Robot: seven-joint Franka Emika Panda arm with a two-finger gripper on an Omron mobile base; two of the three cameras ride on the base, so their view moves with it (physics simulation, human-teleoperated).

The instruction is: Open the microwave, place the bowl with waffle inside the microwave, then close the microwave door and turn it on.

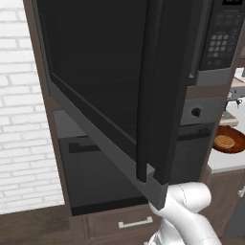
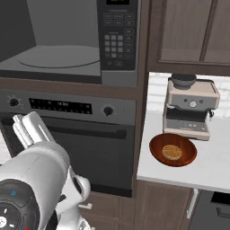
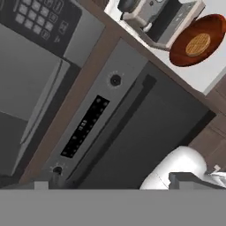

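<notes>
Standing open, the microwave door (image 1: 110,91) swings out to the left of the microwave (image 2: 67,45), whose grey cavity with its round turntable shows bare in the right base view, so the first step looks done. The keypad (image 2: 117,42) sits at the microwave's right edge, untouched as far as can be judged. The bowl (image 2: 173,150) with its waffle (image 2: 171,152) rests on the white counter (image 2: 211,166), lower than the microwave and well off to its right, just in front of the coffee machine (image 2: 191,108). Below the microwave sits the oven (image 2: 72,134), shut. The gripper (image 3: 110,182) carries nothing and its fingers are spread wide; in the hand view the two tips stand far apart at the bottom, and that view looks across the oven front below the microwave, with the bowl off in the far corner. The arm (image 2: 31,130) rises in front of the oven, down and left of the microwave, well apart from the bowl. Left to do, by my reading: reach right to the bowl, grasp it, carry it into the microwave, close the door, and press the keypad.
</notes>
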